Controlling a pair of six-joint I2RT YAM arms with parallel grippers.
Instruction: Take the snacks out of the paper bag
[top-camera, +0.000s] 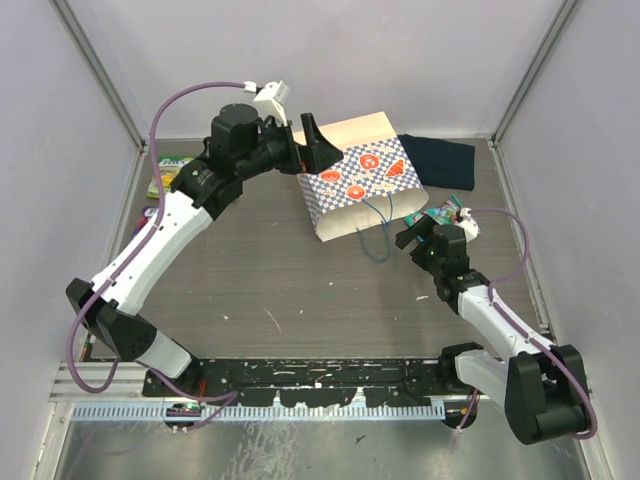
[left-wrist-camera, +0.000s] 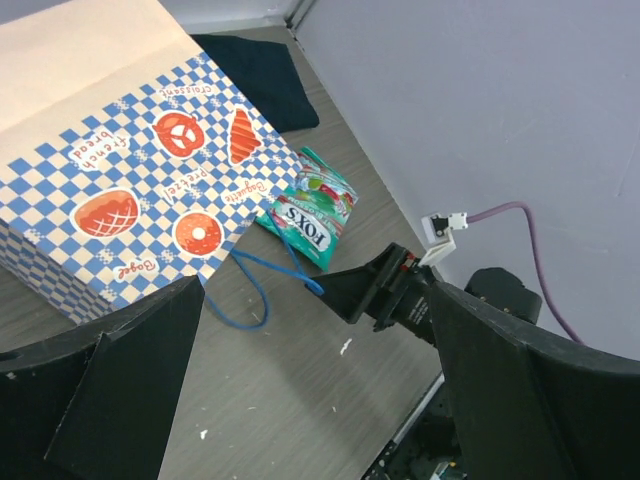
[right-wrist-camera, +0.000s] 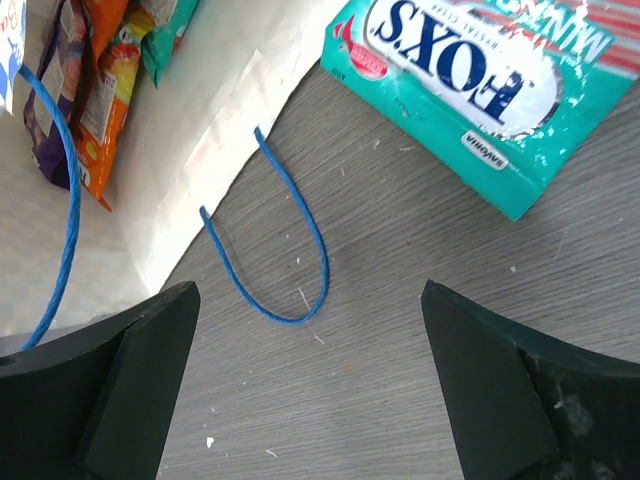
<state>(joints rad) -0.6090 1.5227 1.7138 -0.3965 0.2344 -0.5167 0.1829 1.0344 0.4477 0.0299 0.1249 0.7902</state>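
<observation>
Two claws, left claw (top-camera: 318, 146) and right claw (right-wrist-camera: 308, 300), wide open, empty. Flat shiny teal pouch (right-wrist-camera: 470, 70) ahead-right of right claw. Thin blue string loop (right-wrist-camera: 290, 262) straight ahead. Orange and purple pouches (right-wrist-camera: 97, 100) inside stiff paper bag (right-wrist-camera: 222, 88), ahead-left.

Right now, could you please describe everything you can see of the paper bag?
The paper bag lies on its side on the table, tan kraft paper with a blue-white checkered band printed with orange-red pastries. Its blue string handles trail from the open mouth, where orange and purple pouches show inside.
</observation>
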